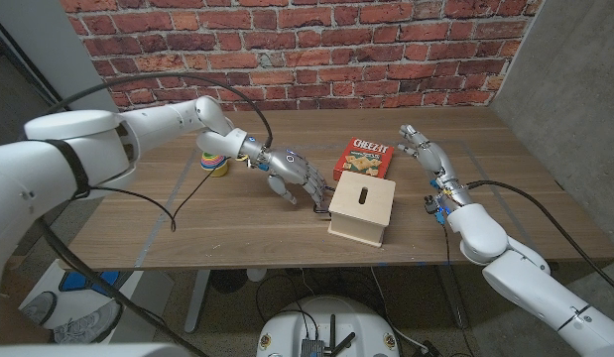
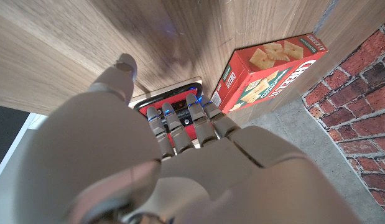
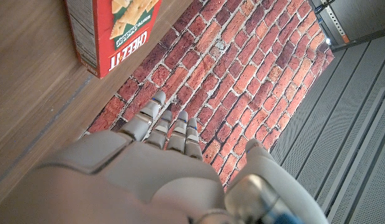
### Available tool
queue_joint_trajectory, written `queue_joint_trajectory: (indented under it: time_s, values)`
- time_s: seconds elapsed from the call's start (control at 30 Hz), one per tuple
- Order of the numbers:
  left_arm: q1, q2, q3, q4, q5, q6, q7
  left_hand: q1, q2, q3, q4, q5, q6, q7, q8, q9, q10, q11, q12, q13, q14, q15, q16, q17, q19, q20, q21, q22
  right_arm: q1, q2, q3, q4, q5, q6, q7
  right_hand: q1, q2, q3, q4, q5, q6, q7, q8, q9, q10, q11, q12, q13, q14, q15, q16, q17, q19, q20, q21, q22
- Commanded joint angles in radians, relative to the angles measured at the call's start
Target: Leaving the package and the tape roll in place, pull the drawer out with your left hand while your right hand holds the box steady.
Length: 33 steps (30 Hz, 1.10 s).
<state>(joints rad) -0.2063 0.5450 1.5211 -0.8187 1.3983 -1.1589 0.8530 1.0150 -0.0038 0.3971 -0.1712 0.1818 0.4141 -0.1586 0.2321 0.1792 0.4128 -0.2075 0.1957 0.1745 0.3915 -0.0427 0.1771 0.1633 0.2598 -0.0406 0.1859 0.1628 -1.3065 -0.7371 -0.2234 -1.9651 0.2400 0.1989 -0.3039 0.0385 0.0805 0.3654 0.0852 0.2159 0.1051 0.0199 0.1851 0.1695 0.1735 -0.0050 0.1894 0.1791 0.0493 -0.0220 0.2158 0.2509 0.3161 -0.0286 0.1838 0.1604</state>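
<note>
On the wooden table [image 1: 237, 233] stood a light plywood box with a slot in its top [image 1: 363, 208], near the front edge; its drawer, lined in red [image 2: 180, 102], faced the robot's left, and how far out it sat could not be judged; just behind the box lay a red Cheez-It cracker package [image 1: 364, 159]; well to the left, behind the left forearm, sat a bright multicoloured tape roll [image 1: 217, 165]; the left hand [image 1: 295, 178] reached toward the box's left face, its fingers [image 2: 193, 124] extended side by side with tips at the drawer front, though whether they gripped it I could not tell; the right hand [image 1: 426, 154] hovered to the right of the package, clear of the box, fingers loosely spread and holding nothing; behind the table rose a red brick wall [image 1: 287, 50].
</note>
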Motion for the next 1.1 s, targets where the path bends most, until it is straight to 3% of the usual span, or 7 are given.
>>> queue_joint_trajectory:
  time_s: [0.03, 0.33, 0.63, 1.1]
  values:
    - [-0.018, -0.035, 0.058, 0.05, -0.003, 0.025, 0.05, 0.018, 0.003, -0.001, -0.003, 0.007, 0.023, -0.003, 0.007, 0.004, 0.022, 0.0, 0.004, 0.002, 0.017, -0.178, 0.006, 0.004, 0.018, -0.118, 0.005, 0.003, -0.015, -0.019, 0.003, -0.041, -0.021, -0.024, 0.009, -0.003, 0.017, 0.003, -0.006, -0.002, 0.013, 0.0, 0.002, 0.004, 0.011, 0.0, 0.0, 0.002, 0.013, 0.003, 0.004, 0.001, 0.008, 0.003, 0.003, 0.005]
    - [-0.026, -0.046, 0.086, 0.067, -0.013, 0.032, 0.068, 0.033, 0.005, -0.007, -0.003, 0.007, 0.066, -0.013, 0.014, 0.005, 0.05, -0.001, 0.006, 0.002, 0.042, -0.179, 0.008, 0.005, 0.032, -0.129, 0.006, 0.003, -0.05, -0.049, 0.008, -0.101, -0.127, -0.061, -0.031, 0.004, 0.015, 0.005, -0.016, -0.002, 0.064, -0.005, 0.017, 0.004, 0.052, -0.003, 0.012, 0.002, 0.051, -0.008, 0.018, -0.002, 0.033, 0.0, 0.01, 0.005]
    - [-0.038, -0.073, 0.118, 0.105, -0.005, 0.038, 0.11, 0.046, 0.011, -0.013, -0.002, 0.007, 0.1, -0.017, 0.018, 0.006, 0.085, 0.0, 0.01, 0.003, 0.074, -0.182, 0.012, 0.006, 0.048, -0.136, 0.008, 0.003, -0.083, -0.068, 0.017, -0.144, -0.224, -0.107, -0.061, 0.008, 0.014, 0.005, -0.021, -0.003, 0.075, -0.006, 0.017, 0.004, 0.067, -0.009, 0.014, 0.002, 0.061, -0.015, 0.021, -0.002, 0.039, -0.001, 0.01, 0.005]
    - [-0.057, -0.132, 0.185, 0.187, 0.002, 0.053, 0.188, 0.066, 0.018, -0.023, -0.001, 0.006, 0.159, -0.015, 0.025, 0.008, 0.133, -0.002, 0.01, 0.003, 0.112, -0.185, 0.012, 0.007, 0.062, -0.145, 0.006, 0.003, -0.121, -0.123, 0.001, -0.234, -0.455, -0.287, -0.095, 0.016, 0.02, 0.01, -0.03, -0.003, 0.079, -0.015, 0.013, 0.004, 0.064, -0.018, 0.007, 0.002, 0.063, -0.022, 0.02, -0.004, 0.032, -0.003, 0.004, 0.005]
